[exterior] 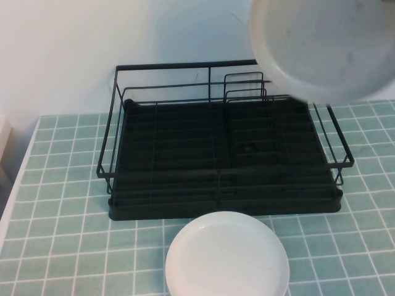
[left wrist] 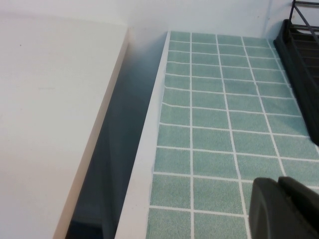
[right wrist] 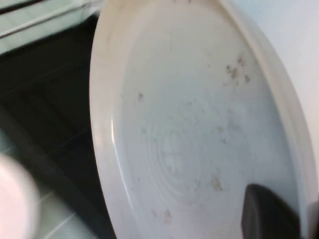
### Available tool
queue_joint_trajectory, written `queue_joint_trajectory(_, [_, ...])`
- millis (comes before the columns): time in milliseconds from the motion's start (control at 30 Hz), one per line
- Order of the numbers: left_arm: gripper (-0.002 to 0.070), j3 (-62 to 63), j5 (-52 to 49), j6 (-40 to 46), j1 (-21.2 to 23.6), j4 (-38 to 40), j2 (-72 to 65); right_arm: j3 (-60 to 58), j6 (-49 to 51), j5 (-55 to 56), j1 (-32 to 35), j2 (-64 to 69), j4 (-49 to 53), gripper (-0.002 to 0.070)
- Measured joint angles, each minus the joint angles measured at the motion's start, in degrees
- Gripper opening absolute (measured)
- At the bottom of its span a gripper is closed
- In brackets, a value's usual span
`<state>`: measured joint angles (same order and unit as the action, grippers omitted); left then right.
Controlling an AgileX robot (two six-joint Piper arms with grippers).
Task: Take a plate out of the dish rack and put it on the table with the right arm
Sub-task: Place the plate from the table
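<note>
So the plate (exterior: 321, 46) is already out of the dish rack (exterior: 222, 154), held up high over the rack's far right corner, close to the overhead camera, face tilted toward us. The right gripper (right wrist: 271, 214) is pinching it at the rim, one dark finger lying across the plate's face. What matters next: bare table (exterior: 364, 246) sits to the right and in front of the rack, so I'd guess that's where it needs to come down, clear of the white plate (exterior: 227, 256) parked up front. Overhead never shows the right gripper itself; only its wrist cam shows the grip and the specks. The left gripper (left wrist: 286, 209) hangs over the table's left edge, its jaws shut
</note>
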<state>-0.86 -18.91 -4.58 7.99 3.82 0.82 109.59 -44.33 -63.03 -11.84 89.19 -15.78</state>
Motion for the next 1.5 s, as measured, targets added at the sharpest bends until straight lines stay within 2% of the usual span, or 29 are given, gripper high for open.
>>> queue_joint_trajectory(100, [-0.0004, 0.0, 0.0, 0.0, 0.0, 0.0, 0.0, -7.31, 5.42, -3.39, 0.0, -6.85, 0.23, 0.0101])
queue_joint_trajectory(233, [-0.0004, 0.0, 0.0, 0.0, 0.0, 0.0, 0.0, -24.52, 11.47, -0.23, 0.0, -18.56, -3.48, 0.0101])
queue_joint_trajectory(367, [-0.0004, 0.0, 0.0, 0.0, 0.0, 0.0, 0.0, -43.75, 12.48, 2.51, 0.0, -27.94, -16.57, 0.01])
queue_joint_trajectory(467, [-0.0004, 0.0, 0.0, 0.0, 0.0, 0.0, 0.0, -56.52, 10.25, 7.28, 0.0, -29.79, -27.07, 0.01])
queue_joint_trajectory(567, [-0.0004, 0.0, 0.0, 0.0, 0.0, 0.0, 0.0, -64.35, 6.64, 12.47, 0.0, -28.64, -36.6, 0.01])
queue_joint_trajectory(700, [-0.0004, 0.0, 0.0, 0.0, 0.0, 0.0, 0.0, -68.41, -0.02, 16.49, 0.0, -23.85, -46.21, 0.01])
queue_joint_trajectory(900, [-0.0004, 0.0, 0.0, 0.0, 0.0, 0.0, 0.0, -68.52, -10.83, 18.29, 0.0, -13.22, -57.26, 0.01])
queue_joint_trajectory(1200, [-0.0004, 0.0, 0.0, 0.0, 0.0, 0.0, 0.0, -68.52, -24.43, 15.24, 0.0, -0.9, -62.17, 0.01])
queue_joint_trajectory(1500, [-0.0004, 0.0, 0.0, 0.0, 0.0, 0.0, 0.0, -68.52, -26.82, 20.16, -1.34, 2.61, -61.76, 0.01])
